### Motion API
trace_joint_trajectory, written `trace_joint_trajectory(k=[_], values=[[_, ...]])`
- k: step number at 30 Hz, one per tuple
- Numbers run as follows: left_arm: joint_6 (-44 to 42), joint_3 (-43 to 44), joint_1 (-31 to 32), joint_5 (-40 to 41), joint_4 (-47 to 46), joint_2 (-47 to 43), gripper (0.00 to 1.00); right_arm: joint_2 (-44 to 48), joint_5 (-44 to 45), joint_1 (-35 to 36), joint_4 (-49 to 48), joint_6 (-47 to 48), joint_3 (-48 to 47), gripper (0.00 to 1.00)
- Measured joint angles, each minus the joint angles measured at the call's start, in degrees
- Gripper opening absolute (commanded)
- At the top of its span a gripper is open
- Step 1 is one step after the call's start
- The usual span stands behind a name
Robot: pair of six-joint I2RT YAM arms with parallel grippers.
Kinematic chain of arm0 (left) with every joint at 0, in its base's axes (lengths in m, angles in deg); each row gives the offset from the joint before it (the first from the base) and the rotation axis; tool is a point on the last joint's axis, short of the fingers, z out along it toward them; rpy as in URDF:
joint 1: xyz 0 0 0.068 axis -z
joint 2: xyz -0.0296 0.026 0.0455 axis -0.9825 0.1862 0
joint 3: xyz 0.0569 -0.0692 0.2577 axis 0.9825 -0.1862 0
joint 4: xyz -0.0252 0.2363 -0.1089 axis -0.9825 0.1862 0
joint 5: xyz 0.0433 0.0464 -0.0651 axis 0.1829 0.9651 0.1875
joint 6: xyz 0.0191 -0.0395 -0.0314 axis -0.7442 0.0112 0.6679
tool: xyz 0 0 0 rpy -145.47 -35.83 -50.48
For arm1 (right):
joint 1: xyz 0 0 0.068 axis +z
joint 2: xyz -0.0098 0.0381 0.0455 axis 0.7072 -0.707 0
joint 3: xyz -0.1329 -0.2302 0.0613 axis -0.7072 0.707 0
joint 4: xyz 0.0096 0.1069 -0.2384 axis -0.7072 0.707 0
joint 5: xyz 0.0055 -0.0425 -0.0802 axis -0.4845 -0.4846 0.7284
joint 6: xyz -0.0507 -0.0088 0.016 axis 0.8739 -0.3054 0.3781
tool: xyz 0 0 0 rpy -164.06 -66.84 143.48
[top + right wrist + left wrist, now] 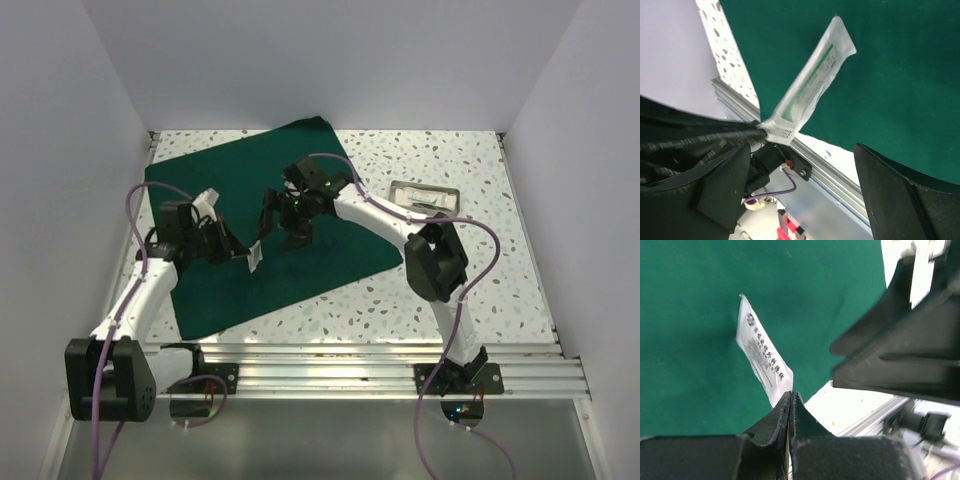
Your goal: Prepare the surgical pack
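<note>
The dark green drape (280, 215) lies flat over the left half of the table. My left gripper (247, 256) is shut on the lower end of a white printed packet (761, 351), which hangs over the drape's near part (690, 340). In the right wrist view the same packet (810, 85) slants up from the left gripper's tips. My right gripper (283, 228) hovers just right of the packet, open, with its fingers (900, 195) spread wide and nothing between them. A shallow steel tray (424, 196) sits on the bare table to the right of the drape.
The speckled tabletop (450, 270) shows to the right of and in front of the drape. An aluminium rail (330, 365) runs along the near edge. White walls close in the left, back and right sides. The right arm's elbow (435, 262) stands over the table near the tray.
</note>
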Motion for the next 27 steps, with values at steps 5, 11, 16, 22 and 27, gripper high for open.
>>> trace_joint_trajectory(k=[5, 11, 16, 22, 27], values=[[-3.50, 1.03, 6.23, 1.60, 1.64, 0.00, 0.00, -3.39, 1.38, 0.22, 9.25, 3.74, -7.32, 0.85], [-4.92, 1.97, 10.71, 2.51, 1.36, 0.00, 0.00, -6.05, 1.46, 0.79, 15.02, 4.92, -9.25, 0.81], [-5.01, 2.16, 14.25, 3.43, 1.14, 0.66, 0.00, -6.80, 0.92, 1.33, 15.82, 4.52, -8.70, 0.65], [-5.81, 3.32, 19.19, 4.90, 1.01, 3.10, 0.00, -7.63, -0.42, 1.70, 15.65, 4.02, -8.02, 0.46], [-6.38, 4.07, 20.52, 5.29, 1.05, 3.82, 0.00, -7.74, -1.79, 1.73, 14.80, 3.32, -4.96, 0.23]])
